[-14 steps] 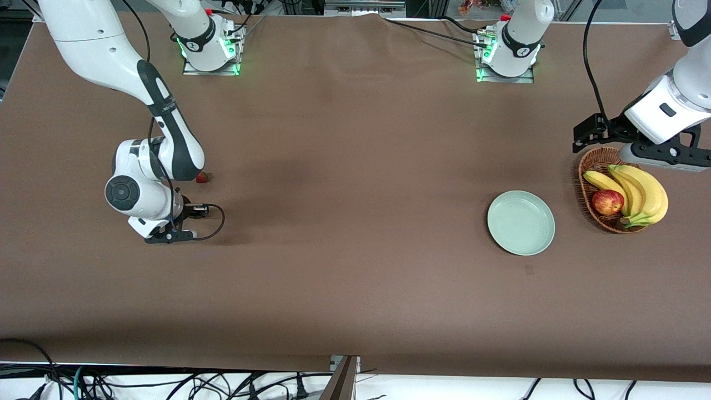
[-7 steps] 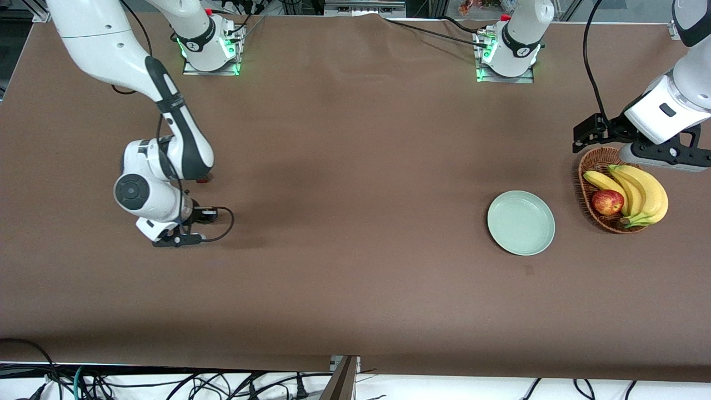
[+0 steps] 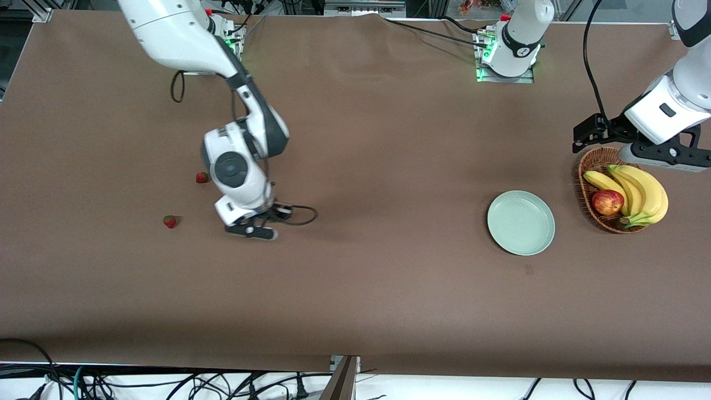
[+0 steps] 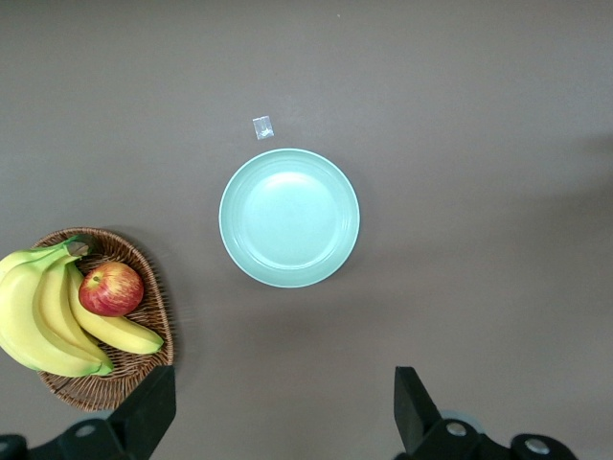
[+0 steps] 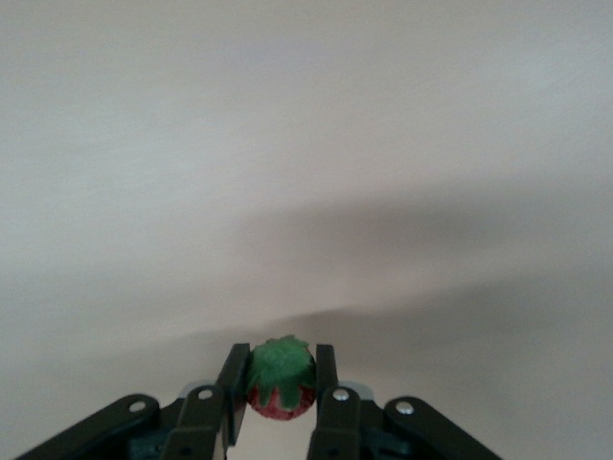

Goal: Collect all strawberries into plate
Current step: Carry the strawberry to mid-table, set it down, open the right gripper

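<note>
**A:** Where are the jaws now, and what do they hold?

**B:** I see the right gripper (image 3: 256,229) up above the bare table, toward the right arm's end. Its jaws are closed on 1 strawberry (image 5: 281,379); in the right wrist view the green cap points up between the 2 fingers (image 5: 327,379). The left gripper (image 4: 283,417) waits high over the basket (image 3: 594,166) with its jaws wide and nothing between them.

**A:** And the plate?

**B:** The plate (image 3: 521,222) has nothing in it. It lies toward the left arm's end of the table, just beside the basket with the bananas (image 3: 639,191) and the apple (image 3: 607,201). From the right gripper it is well apart, along the long direction of the table. I think this is the relation that decides the next move: the berry must travel sideways toward the left arm's end before it can be released. The left arm is nearer to the plate, but the right one has the berry.

**A:** What is different from 1 second ago?

**B:** The right arm has moved away from the other berries toward the middle of the table. 2 strawberries are uncovered on the cloth: one (image 3: 202,177) beside the arm's wrist, and another (image 3: 169,221) nearer to the front camera. The left arm has not moved.
</note>
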